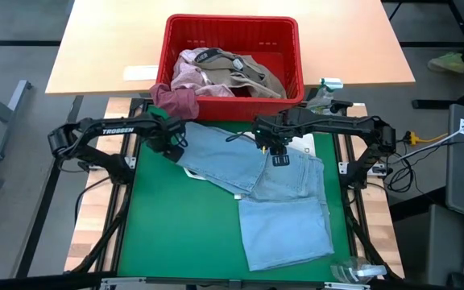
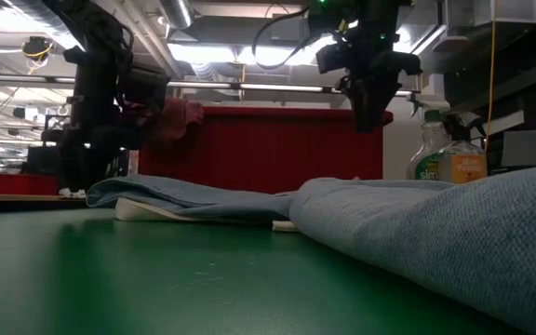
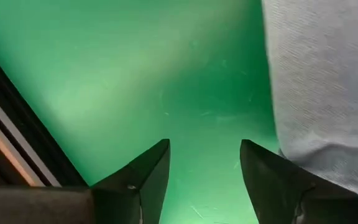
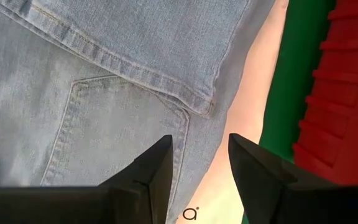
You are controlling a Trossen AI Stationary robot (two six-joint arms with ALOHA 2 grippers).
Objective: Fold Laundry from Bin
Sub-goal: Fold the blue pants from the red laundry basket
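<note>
Hanging over the blue jeans [image 1: 272, 185] on the green desk [image 1: 176, 234], left claw [image 3: 204, 180] and right claw [image 4: 199, 168] both gape apart, empty.

Setting: robotics lab or workshop. Evidence: green work mat [image 1: 184, 225] on a black metal frame carrying two dark robot arms, one marked TROSSEN [image 1: 118, 130]; pale wooden table [image 1: 111, 48] on grey concrete floor; exposed ceiling ducts and strip lights [image 2: 240, 51] in the low view; spray bottle of cleaner [image 2: 433, 149]; yellow cable [image 1: 429, 140] beside the rig
</note>
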